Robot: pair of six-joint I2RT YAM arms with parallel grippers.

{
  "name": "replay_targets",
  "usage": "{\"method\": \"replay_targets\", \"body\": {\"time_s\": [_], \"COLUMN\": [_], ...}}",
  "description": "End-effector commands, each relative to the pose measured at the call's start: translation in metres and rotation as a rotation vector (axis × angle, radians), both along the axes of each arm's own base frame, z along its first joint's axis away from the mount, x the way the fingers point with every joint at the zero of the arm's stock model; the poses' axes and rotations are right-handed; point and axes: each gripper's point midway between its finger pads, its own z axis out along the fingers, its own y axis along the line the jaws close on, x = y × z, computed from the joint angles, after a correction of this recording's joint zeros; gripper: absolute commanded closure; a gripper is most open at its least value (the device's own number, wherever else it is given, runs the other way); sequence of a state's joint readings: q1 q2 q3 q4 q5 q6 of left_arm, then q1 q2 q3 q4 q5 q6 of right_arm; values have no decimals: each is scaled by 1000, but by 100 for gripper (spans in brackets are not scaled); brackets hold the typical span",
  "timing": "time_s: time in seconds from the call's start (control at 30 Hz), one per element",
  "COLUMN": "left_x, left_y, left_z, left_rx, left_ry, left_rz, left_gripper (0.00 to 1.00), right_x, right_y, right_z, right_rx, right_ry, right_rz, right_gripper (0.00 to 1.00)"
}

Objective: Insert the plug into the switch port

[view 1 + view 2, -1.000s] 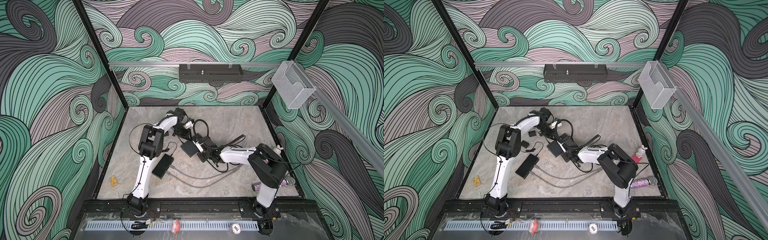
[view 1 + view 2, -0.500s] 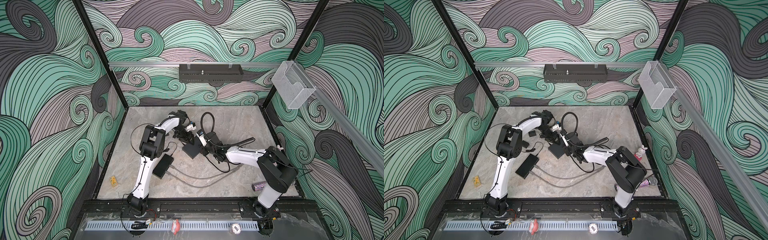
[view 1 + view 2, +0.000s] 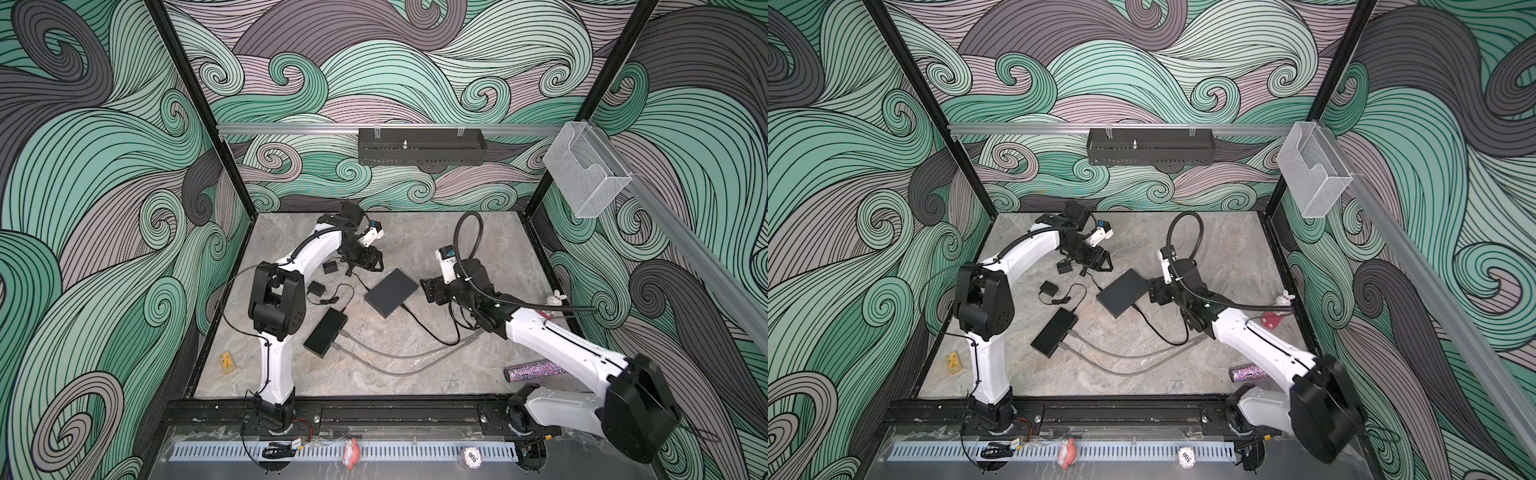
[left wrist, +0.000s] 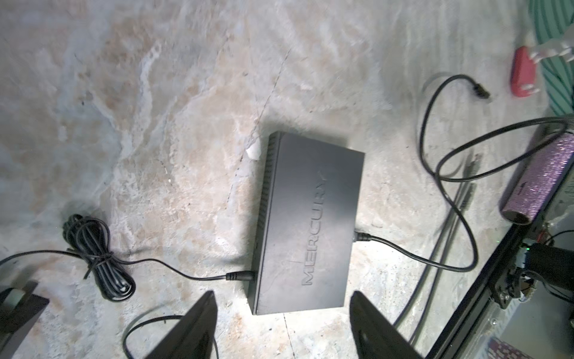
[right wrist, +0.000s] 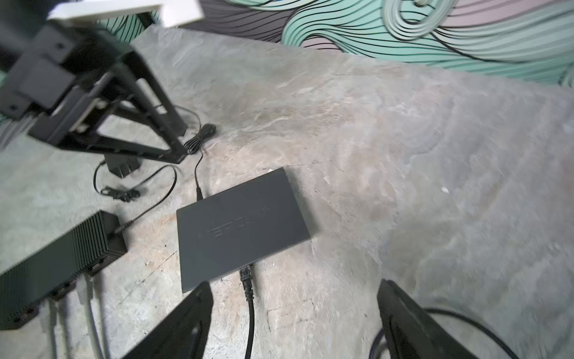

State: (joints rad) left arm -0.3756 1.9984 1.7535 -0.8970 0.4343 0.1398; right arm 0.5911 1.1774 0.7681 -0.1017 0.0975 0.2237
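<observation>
Left wrist view gives you the switch (image 4: 307,223) from above, MERCURY readable on its lid. A black cable's plug (image 4: 362,236) is seated in one long side, and a thin barrel connector (image 4: 239,276) sits in the opposite side. The left gripper (image 4: 282,295) has its fingers spread wide and holds nothing. Only this view shows you the glittery purple tube (image 4: 537,180) up close.

Right wrist view looks at the port side instead: the plug sits in the switch's near edge and its cable runs back past the right gripper (image 5: 294,284), whose fingers stand well apart and empty. Here you also get a second black box (image 5: 56,264) with grey cables (image 5: 88,310) in its ports, and the left gripper from outside.

In both top views, the switch lies flat on the marble table (image 3: 415,249) between the two grippers, touching neither.
</observation>
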Motion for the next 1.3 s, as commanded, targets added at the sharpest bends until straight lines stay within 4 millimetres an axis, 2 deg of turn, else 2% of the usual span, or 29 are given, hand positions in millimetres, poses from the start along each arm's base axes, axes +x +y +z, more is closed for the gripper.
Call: {"method": "replay_targets", "body": {"time_s": [0.0, 0.2, 0.27, 0.33, 0.47, 0.73, 0.83, 0.9, 1.0, 1.13, 1.2, 1.27], "left_x": [-8, -29, -40, -51, -60, -68, -59, -47, -30, -8, -2, -2], "left_y": [-21, -57, -65, -71, -76, -84, -78, -75, -71, -66, -68, -72], "left_z": [3, 11, 0, -21, -48, -77, -88, -94, -109, -126, -124, -111], "left_rx": [-51, -110, -76, 19, 210, 300, 364, 406, 448, 513, 506, 460], "left_ry": [-7, 9, 12, 16, 19, 26, 15, -12, -45, -86, -106, -126], "left_rz": [-44, -116, -152, -202, -240, -281, -265, -236, -189, -109, -75, -48], "left_gripper": [32, 33, 33, 34, 36, 36, 36, 36, 36, 36, 36, 36], "right_x": [-31, -65, -74, -79, -78, -47, -24, -5, 24, 60, 66, 65], "right_y": [-31, -91, -107, -119, -132, -122, -114, -101, -81, -58, -58, -66], "right_z": [-22, -16, -14, -13, -28, -63, -73, -76, -69, -46, -38, -33], "right_rx": [15, 9, 32, 42, 45, 151, 189, 222, 266, 312, 276, 215], "right_ry": [155, 151, 153, 157, 207, 335, 373, 380, 347, 236, 220, 207], "right_rz": [-129, -362, -431, -480, -550, -551, -533, -479, -396, -276, -259, -277], "right_gripper": [12, 1, 1, 1, 1, 1, 3, 6, 9, 10, 10, 9]}}
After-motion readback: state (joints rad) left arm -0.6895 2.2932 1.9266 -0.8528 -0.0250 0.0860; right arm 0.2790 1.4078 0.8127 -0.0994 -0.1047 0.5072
